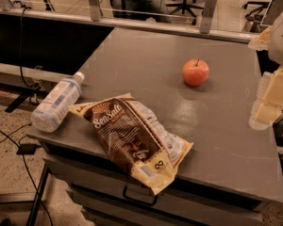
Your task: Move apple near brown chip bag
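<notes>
Brown chip bag (127, 138): it lies flat at the front edge of the table (141, 55), dark front and white script facing up, with cream edges; its lower corner reaches a little over the edge.
Apple (195, 73), place: it stands upright further back on the table, toward the right, well apart from the bag.
Apple, look: small, round and red-orange, with a short dark stem pointing up and a paler shine on the skin.
Apple, handling: I judge it firm and rather light, but smooth and round (so it may roll, or slip from a weak hold). A hard squeeze would probably bruise it.
Apple, where to hold: best across the widest part, coming from above, with the stem left free.
Gripper (270, 98): it is at the right border of the view, by the right side of the table and apart from the apple. Whether it is spread or closed I cannot tell; I see nothing carried in it.
Water bottle (56, 102): it lies on its side at the left edge, just beside the bag.
</notes>
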### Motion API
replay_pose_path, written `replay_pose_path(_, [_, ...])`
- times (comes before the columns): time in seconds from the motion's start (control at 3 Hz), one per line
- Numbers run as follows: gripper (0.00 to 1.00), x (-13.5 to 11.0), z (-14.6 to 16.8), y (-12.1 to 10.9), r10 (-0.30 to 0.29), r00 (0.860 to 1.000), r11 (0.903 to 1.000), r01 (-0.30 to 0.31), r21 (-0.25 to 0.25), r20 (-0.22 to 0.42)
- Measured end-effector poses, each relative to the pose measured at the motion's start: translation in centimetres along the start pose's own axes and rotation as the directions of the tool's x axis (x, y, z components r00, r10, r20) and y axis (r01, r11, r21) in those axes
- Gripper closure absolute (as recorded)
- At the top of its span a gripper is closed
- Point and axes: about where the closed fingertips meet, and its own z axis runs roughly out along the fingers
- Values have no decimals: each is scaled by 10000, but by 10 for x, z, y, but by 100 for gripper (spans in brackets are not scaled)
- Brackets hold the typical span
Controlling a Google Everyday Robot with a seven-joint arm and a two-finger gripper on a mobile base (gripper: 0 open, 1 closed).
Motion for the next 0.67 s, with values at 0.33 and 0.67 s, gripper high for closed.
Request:
replay_pose_path(0.33, [0, 0, -2, -5, 25, 9999, 10000, -26, 94, 106])
replay_pose_path(0.67, [0, 1, -5, -36, 198, 9982, 9987, -223, 449, 569])
